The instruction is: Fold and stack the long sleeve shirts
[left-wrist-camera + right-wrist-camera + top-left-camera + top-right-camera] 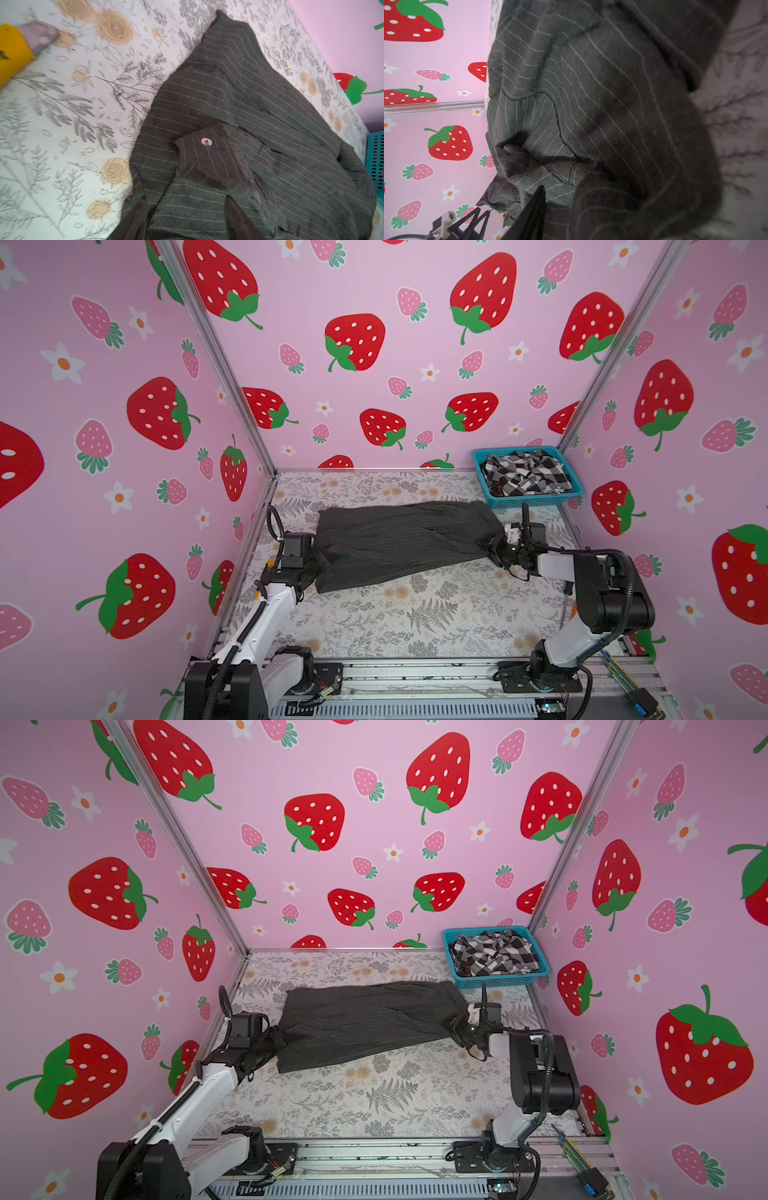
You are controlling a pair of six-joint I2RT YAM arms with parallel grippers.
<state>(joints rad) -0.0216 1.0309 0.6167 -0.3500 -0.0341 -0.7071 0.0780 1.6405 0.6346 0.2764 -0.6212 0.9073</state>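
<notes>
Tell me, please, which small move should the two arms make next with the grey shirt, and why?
Probably move both grippers in onto the ends of the grey shirt and close them on it. It lies folded on the table, the left fingers stand apart over one end, and the right fingers sit at the opposite end. The checked shirt waits in the basket.

Both top views overlook the table [415, 614]; wrist views sit close on the shirt [249, 104].

Two shirts [399, 543] [525, 475]; one basket [536, 502]
</notes>
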